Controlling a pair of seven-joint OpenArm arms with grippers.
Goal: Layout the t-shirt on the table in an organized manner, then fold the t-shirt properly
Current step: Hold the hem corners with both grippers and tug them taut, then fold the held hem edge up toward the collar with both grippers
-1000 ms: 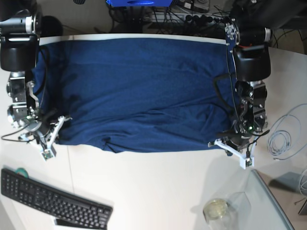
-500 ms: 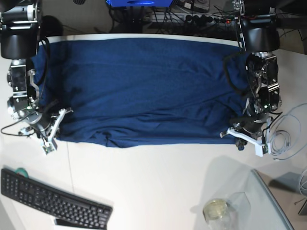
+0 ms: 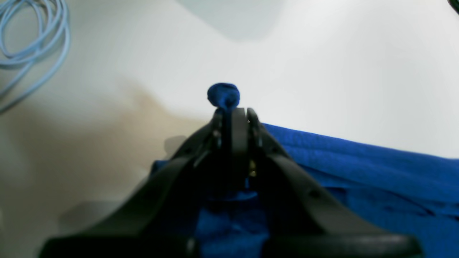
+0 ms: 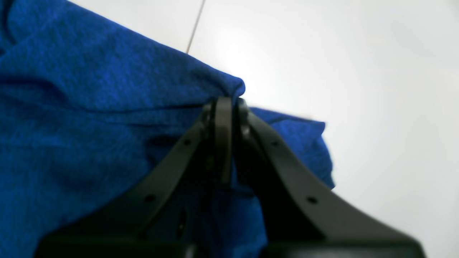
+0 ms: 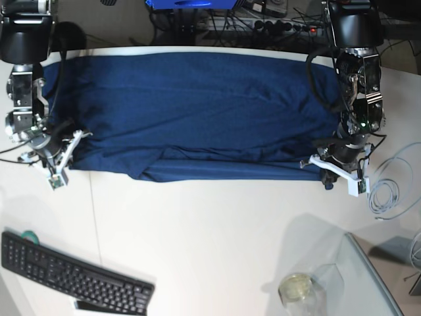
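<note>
The dark blue t-shirt (image 5: 197, 112) lies stretched wide across the far half of the white table (image 5: 210, 237), its front edge slightly rumpled near the middle. My left gripper (image 5: 327, 178) is shut on the front corner at the base view's right; in the left wrist view the gripper (image 3: 231, 110) pinches a small nub of cloth (image 3: 223, 94), and the t-shirt (image 3: 358, 161) trails off to the right. My right gripper (image 5: 68, 160) is shut on the opposite front corner. The right wrist view shows this gripper (image 4: 225, 101) biting a fold of the t-shirt (image 4: 89, 107).
A black keyboard (image 5: 72, 276) lies at the front left. A glass jar (image 5: 297, 288) and a clear panel (image 5: 371, 276) sit at the front right. A pale blue cable coil (image 5: 388, 191) lies right of my left gripper and shows again as a coil (image 3: 32, 36). A thin seam (image 5: 95, 217) crosses the tabletop.
Both grippers have moved apart and toward the table's far side, still holding the corners. The shirt is now pulled wider and its front edge lies farther back.
</note>
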